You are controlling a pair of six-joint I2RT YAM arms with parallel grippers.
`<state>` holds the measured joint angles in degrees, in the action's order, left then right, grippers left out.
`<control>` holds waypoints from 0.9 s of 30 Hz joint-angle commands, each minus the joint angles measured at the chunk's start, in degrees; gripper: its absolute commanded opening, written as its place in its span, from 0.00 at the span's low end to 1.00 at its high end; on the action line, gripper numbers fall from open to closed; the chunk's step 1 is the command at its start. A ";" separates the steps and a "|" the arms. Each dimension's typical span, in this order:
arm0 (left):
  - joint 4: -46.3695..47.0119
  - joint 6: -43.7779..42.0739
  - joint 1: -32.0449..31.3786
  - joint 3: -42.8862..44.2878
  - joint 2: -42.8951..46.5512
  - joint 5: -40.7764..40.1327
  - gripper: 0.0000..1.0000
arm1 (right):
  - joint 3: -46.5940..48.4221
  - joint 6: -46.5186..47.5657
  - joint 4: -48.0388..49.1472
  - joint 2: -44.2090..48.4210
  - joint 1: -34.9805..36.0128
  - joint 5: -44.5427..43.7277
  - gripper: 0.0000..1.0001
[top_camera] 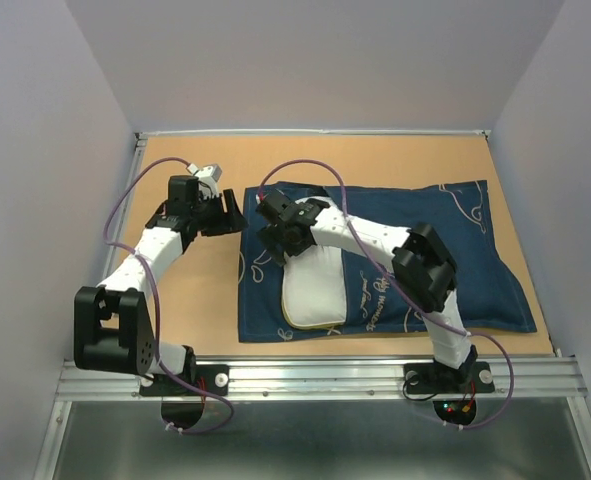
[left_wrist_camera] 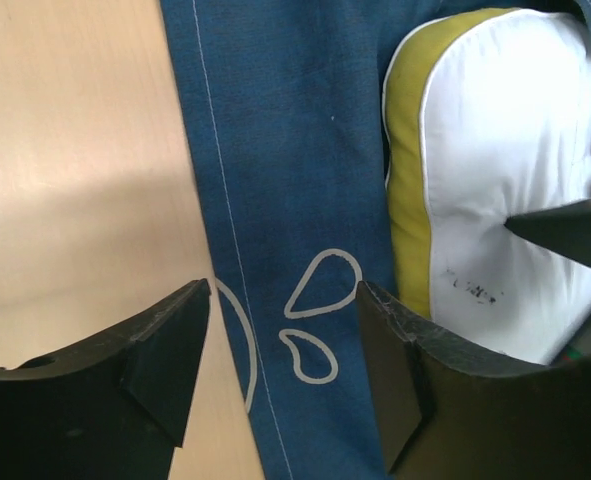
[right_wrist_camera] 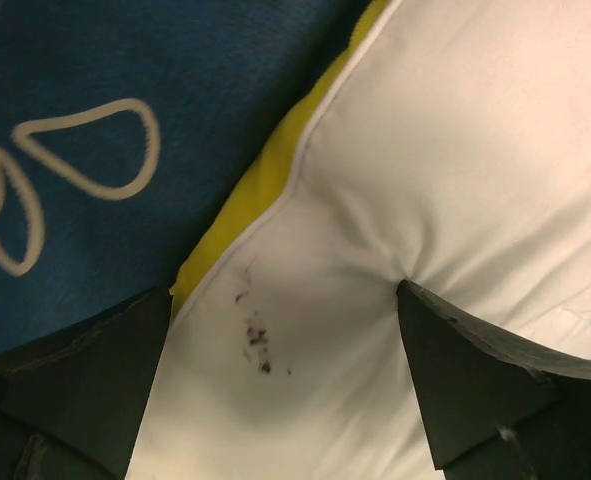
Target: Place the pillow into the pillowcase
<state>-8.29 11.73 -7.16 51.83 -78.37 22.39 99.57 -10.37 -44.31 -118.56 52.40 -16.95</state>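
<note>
Navy pillowcase (top_camera: 455,250) lies flat on the desk (top_camera: 195,290). White pillow (top_camera: 313,295) shows at its near-left part. Right jaws, apart, press the pillow's far end. Left jaws, apart and empty, are over the pillowcase's left edge.

This is a robot test booth in a lab. Plain walls (top_camera: 305,60) stand on three sides of the left pincer (top_camera: 235,215). A wooden tabletop (top_camera: 195,290) lies beneath it, and a metal rail (top_camera: 315,378) runs at its arm's foot.
</note>
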 commanded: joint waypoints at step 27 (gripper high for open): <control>4.96 3.29 -6.29 4.24 -22.53 -5.62 0.69 | -2.17 4.32 4.68 11.51 -33.57 80.71 0.01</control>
<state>-0.38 14.11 -14.04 55.02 -99.68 24.99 100.60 -6.13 -41.74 -109.60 23.29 39.38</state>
